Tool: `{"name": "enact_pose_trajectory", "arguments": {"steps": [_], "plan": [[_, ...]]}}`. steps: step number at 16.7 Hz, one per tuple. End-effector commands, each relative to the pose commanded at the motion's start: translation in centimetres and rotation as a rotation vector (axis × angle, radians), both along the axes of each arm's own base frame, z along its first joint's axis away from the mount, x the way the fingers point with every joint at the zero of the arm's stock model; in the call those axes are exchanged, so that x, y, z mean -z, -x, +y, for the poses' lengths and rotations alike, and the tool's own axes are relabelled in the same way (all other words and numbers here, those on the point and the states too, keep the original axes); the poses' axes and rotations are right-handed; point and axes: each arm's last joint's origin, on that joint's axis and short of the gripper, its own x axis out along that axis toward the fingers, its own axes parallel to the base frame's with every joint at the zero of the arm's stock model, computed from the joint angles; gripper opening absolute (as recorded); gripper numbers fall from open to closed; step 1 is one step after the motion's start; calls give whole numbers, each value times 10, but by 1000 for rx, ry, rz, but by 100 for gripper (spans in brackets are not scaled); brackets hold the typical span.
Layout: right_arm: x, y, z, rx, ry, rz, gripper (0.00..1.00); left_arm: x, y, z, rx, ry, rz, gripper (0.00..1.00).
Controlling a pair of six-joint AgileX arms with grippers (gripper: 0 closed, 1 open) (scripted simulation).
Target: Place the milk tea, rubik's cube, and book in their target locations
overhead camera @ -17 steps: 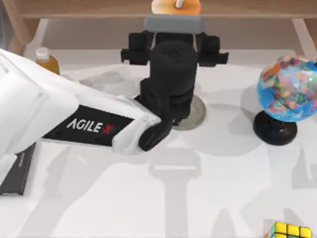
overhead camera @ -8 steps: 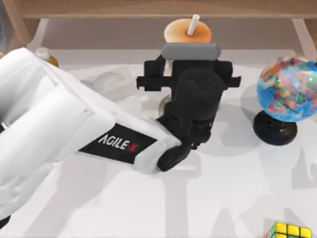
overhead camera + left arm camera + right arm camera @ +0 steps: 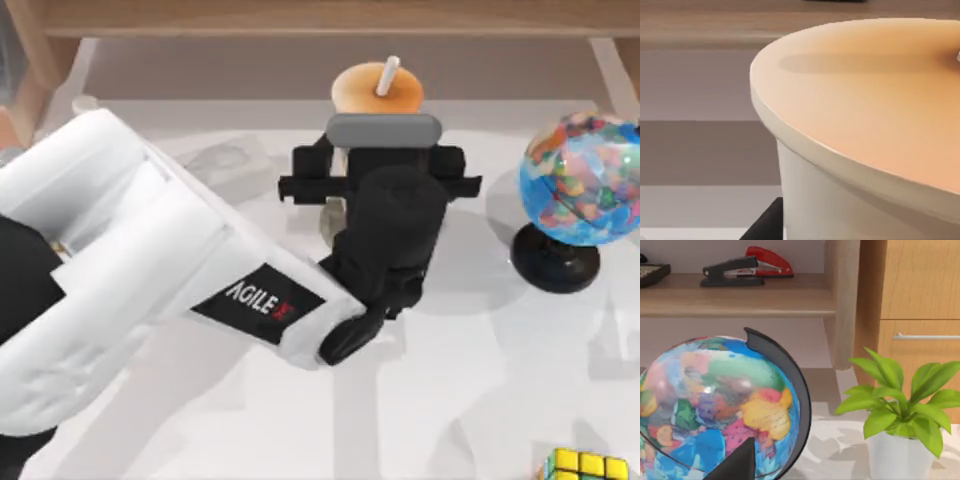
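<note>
1. Top view: the left arm [image 3: 150, 280] reaches from the near left across the table [image 3: 470, 380] toward the far middle.
2. Left gripper [image 3: 378, 150] sits at the milk tea [image 3: 378, 90], whose orange top and white straw [image 3: 387, 75] show just beyond the gripper's grey bar. How far the jaws are parted, and whether they grasp the cup, cannot be told.
3. Left wrist view: the orange lid rim and pale cup wall sit right against the camera.
4. Rubik's cube [image 3: 587, 466] lies at the near right edge of the table, well apart from the cup.
5. Globe [image 3: 580, 180] stands on its black base at the far right.
6. Right wrist view: the globe is close, with a potted plant [image 3: 895, 420] beside it and a red stapler [image 3: 767, 261] and a black stapler [image 3: 732, 271] on a shelf behind.
</note>
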Motion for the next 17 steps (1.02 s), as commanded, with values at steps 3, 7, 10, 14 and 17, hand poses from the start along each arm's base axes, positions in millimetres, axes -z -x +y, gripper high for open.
{"name": "enact_pose_trajectory", "arguments": {"steps": [3, 7, 10, 14, 17], "plan": [[0, 0, 0, 0, 0, 0, 100, 0, 0, 0, 0, 0, 0, 0], [0, 0, 0, 0, 0, 0, 100, 0, 0, 0, 0, 0, 0, 30], [0, 0, 0, 0, 0, 0, 100, 0, 0, 0, 0, 0, 0, 53], [0, 0, 0, 0, 0, 0, 100, 0, 0, 0, 0, 0, 0, 83], [0, 0, 0, 0, 0, 0, 100, 0, 0, 0, 0, 0, 0, 100]]}}
